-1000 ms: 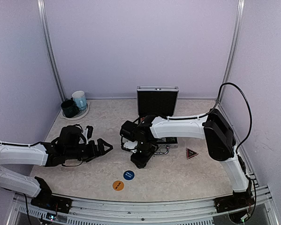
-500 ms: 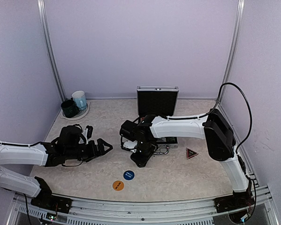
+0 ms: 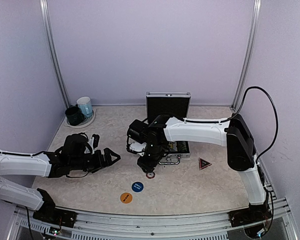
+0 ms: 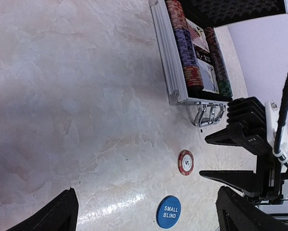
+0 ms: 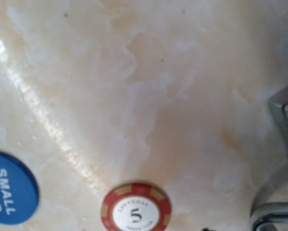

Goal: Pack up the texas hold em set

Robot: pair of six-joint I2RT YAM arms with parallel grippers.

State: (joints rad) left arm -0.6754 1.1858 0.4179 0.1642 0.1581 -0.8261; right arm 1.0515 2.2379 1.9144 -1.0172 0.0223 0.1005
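Marbled tabletop (image 3: 190, 186); round red chip (image 5: 136, 211); ribbed aluminium case (image 4: 165, 62)

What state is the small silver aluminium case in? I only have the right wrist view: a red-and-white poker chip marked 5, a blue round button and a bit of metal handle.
Observer: The small silver aluminium case stands open with its lid upright. Rows of poker chips and playing cards are already inside.
Operator: Anything loose that I can't see?
Observer: Yes, two pieces lie on the table. An orange round button is towards the arm bases, and a dark triangular marker is to the right of the case.
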